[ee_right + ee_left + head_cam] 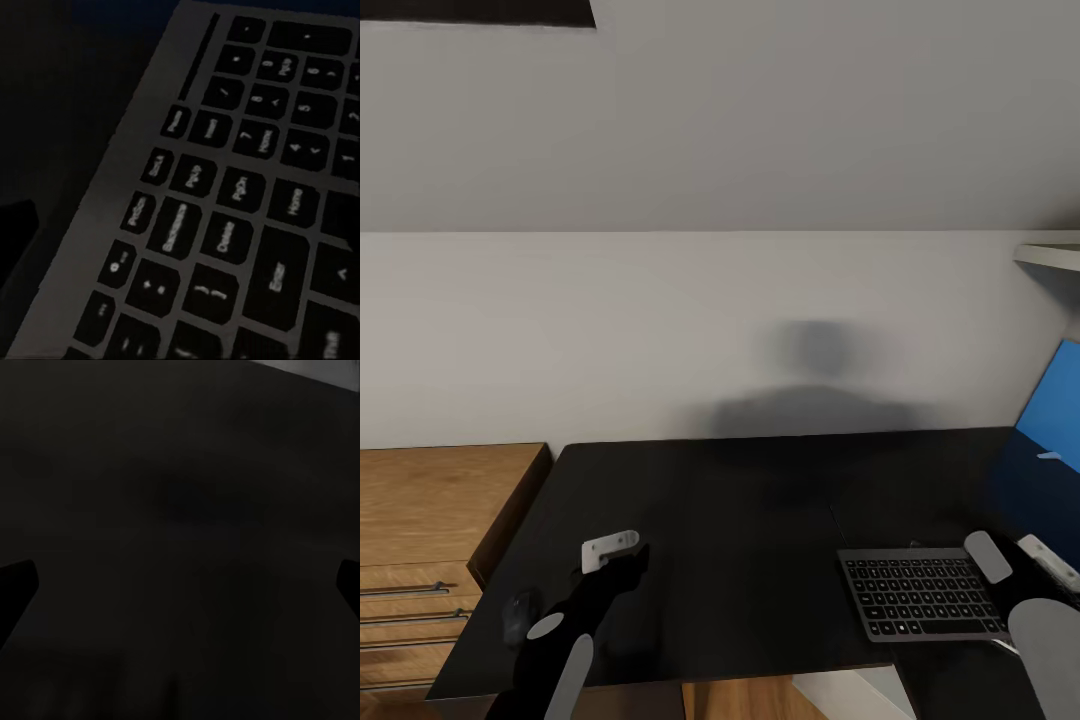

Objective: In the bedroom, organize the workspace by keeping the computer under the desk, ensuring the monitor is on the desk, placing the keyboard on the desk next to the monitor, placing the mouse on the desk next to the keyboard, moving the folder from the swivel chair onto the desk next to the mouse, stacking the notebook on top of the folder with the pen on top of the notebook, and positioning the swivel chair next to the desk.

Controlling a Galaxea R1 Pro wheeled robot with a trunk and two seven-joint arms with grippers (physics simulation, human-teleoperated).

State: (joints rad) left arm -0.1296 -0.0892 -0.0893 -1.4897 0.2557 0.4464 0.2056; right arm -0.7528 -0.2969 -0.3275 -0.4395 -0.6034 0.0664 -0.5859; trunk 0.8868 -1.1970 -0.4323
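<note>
Main risk: right gripper (pixel 1015 560) sits at the keyboard's (pixel 920 594) right end, close over it. The keyboard lies near the tabletop's (pixel 740 520) front edge, so a sideways nudge could skew it or push it toward that edge. I can't tell whether the right fingers are released or clenched; the right wrist view is just keys up close, with one dark fingertip at the frame edge.

Second risk: the mouse (pixel 517 617) sits at the front-left corner of the tabletop, just beside the left forearm. An arm swing there could knock it off.

Left gripper (pixel 612 550) hangs over bare tabletop, fingers spread wide, grasping nothing.

Keyboard: slim, black keys with pale lettering, grey frame, lying flat, roughly square to the front edge. Monitor (pixel 1050 440) stands at the right edge, blue screen lit, just behind the keyboard. Wooden drawer unit (pixel 430 540) abuts the left edge.
</note>
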